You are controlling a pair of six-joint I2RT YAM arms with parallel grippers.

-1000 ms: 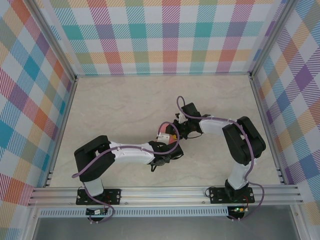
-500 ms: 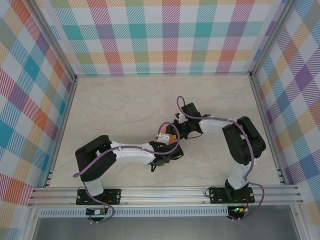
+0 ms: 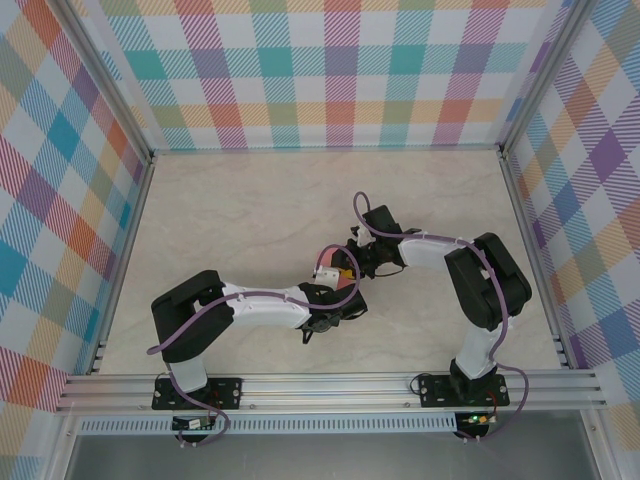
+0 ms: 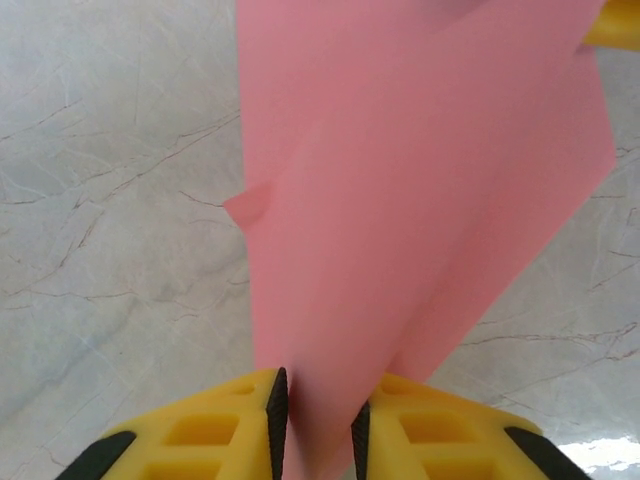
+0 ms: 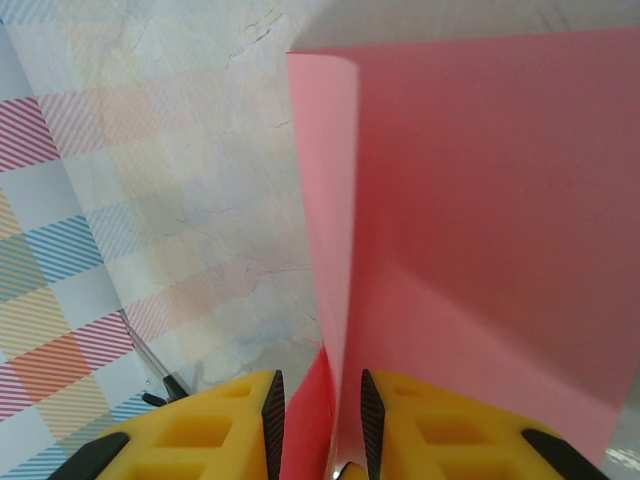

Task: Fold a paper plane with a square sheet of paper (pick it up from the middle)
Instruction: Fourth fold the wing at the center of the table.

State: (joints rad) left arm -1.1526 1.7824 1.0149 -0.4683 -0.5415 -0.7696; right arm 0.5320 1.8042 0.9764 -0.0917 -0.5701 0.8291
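pink paper (image 4: pixel 400 200), between the open fingers of left gripper (image 4: pixel 318 425) and right gripper (image 5: pixel 318 415), over marble table (image 4: pixel 110 200).

- The sheet of paper (image 3: pixel 345 278) shows as a small salmon-pink sliver on the marbled table (image 3: pixel 230 220).
- The left gripper (image 3: pixel 337 291) meets the paper from its near-left.
- The right gripper (image 3: pixel 357 264) meets it from the right.

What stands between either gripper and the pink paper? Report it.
Nothing visible does. The left gripper and the right gripper each already have the sheet of paper directly between their yellow fingers, with no other object in the gap.
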